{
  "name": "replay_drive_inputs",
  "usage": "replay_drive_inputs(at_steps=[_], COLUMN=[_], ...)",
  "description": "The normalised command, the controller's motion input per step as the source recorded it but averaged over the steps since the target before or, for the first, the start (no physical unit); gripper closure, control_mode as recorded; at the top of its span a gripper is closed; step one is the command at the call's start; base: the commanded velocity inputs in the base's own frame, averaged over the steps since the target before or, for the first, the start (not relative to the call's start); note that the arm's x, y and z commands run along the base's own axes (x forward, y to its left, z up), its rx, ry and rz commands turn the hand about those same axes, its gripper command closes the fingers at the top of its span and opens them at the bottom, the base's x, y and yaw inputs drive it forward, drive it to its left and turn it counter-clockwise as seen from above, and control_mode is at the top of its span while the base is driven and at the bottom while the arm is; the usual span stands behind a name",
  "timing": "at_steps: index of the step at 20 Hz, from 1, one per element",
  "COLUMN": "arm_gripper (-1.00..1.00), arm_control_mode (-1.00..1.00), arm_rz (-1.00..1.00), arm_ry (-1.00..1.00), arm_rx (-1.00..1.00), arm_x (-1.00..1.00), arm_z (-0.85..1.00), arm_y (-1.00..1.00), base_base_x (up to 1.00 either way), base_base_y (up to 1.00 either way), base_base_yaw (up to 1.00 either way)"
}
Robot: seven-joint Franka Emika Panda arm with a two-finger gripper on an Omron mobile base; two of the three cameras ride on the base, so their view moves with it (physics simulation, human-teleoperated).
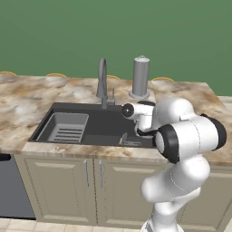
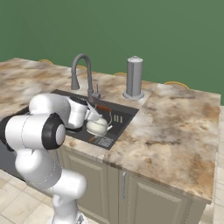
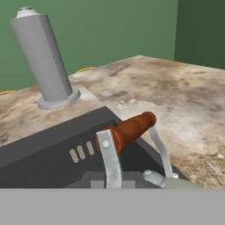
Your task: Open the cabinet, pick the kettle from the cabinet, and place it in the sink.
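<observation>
The cream-white kettle (image 2: 97,126) stands upright in the right part of the dark grey sink (image 1: 97,118), its reddish-brown wooden grip (image 3: 130,130) up on the wire bail. My gripper (image 2: 92,112) hovers low over the basin just left of that grip and looks open and slightly apart from it; its fingertips are hidden in the hand view. In the left base view my arm covers the kettle. The ribbed tray insert (image 1: 68,128) lies in the sink's left half, and the arched faucet (image 1: 103,81) rises behind. The cabinet is out of view.
A tall grey cylinder (image 1: 141,77) stands on the marble counter (image 2: 175,127) behind the sink's right corner. Yellow stool tops (image 1: 55,75) peek along the counter's back edge. Beige low cabinets (image 1: 90,186) with short handles run below.
</observation>
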Motion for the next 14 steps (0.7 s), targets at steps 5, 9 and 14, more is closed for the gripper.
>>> replay_drive_inputs(at_steps=[5, 9, 14], arm_gripper=[1.0, 1.0, 1.0], arm_control_mode=[-1.0, -1.0, -1.0], arm_rz=[0.0, 0.0, 0.0], arm_ry=[0.0, 0.0, 0.0], arm_rx=[0.0, 0.0, 0.0], arm_x=[0.0, -0.01, 0.0], arm_z=[-0.16, -0.22, -0.23], arm_y=[-0.19, -0.09, -0.04], base_base_x=[0.0, 0.0, 0.0], base_base_y=[0.0, 0.0, 0.0], base_base_yaw=[0.0, 0.0, 0.0])
